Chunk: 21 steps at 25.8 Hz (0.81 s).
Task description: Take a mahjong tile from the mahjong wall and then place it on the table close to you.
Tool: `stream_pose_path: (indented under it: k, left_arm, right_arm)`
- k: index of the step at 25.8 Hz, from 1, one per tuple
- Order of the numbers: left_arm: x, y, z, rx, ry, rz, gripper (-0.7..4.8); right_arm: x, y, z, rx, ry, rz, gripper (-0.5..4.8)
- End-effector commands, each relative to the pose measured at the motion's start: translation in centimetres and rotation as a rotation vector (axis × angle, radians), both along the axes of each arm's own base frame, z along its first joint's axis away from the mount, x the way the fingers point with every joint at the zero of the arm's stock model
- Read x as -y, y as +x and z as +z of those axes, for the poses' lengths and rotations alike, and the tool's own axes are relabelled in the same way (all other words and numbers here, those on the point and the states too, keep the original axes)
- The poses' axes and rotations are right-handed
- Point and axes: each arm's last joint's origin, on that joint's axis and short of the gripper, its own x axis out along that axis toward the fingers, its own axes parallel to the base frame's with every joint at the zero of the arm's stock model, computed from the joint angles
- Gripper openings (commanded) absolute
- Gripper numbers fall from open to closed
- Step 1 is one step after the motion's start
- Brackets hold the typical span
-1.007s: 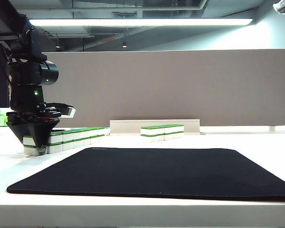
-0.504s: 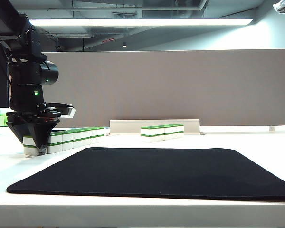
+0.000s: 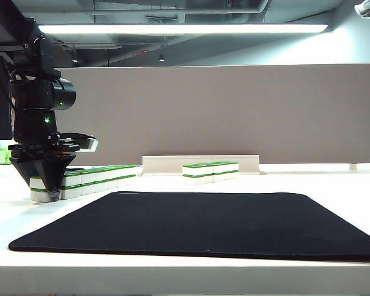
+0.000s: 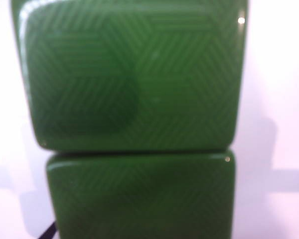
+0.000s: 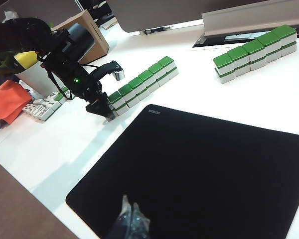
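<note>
The mahjong wall (image 3: 98, 177) is a two-high row of white tiles with green tops on the table (image 3: 333, 185), left of the mat; it also shows in the right wrist view (image 5: 142, 82). My left gripper (image 3: 49, 188) points straight down over the wall's near end tile (image 3: 38, 183), its black fingers on either side of that tile (image 5: 107, 114). The left wrist view is filled by two green tile tops (image 4: 134, 74), and no fingers show there. My right gripper (image 5: 129, 211) hangs over the black mat (image 5: 199, 174) with its fingertips together and nothing between them.
A shorter row of like tiles (image 3: 211, 172) stands behind the mat (image 3: 197, 225) by a pale ledge (image 3: 200, 161). Off the table's left side are a cardboard box (image 5: 89, 35), an orange cloth (image 5: 7, 99) and loose tiles (image 5: 42, 109). A grey partition (image 3: 234, 111) closes the back.
The left gripper's fingers seem drawn in slightly around the wall's end tile. Neither arm has shifted, and no tile has moved.
</note>
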Motion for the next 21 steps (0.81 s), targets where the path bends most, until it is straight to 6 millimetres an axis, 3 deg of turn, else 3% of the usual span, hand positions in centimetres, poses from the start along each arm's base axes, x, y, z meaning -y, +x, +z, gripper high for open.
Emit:
stream_pose_path:
  k: [1, 7, 13, 16, 21]
  left_arm:
    - [-0.1, -0.7, 1.1, -0.016, 0.003, 0.001, 1.11]
    - [-0.2, -1.9, 4.4, 0.040, -0.011, 0.034, 1.11]
    - [2.1, -3.3, 7.1, 0.090, -0.044, 0.039, 1.11]
    - [5.0, -4.1, 7.5, 0.097, -0.047, -0.037, 1.11]
    - [12.4, -6.1, 7.6, 0.145, -0.067, -0.242, 1.11]
  right_arm:
    - [0.0, 0.0, 0.4, 0.025, -0.001, 0.000, -0.01]
    - [0.0, 0.0, 0.4, 0.025, -0.001, 0.000, -0.01]
    - [0.0, 0.0, 0.4, 0.026, -0.002, 0.000, -0.01]
    - [0.0, 0.0, 0.4, 0.026, -0.002, 0.000, -0.01]
    - [0.0, 0.0, 0.4, 0.025, -0.001, 0.000, -0.01]
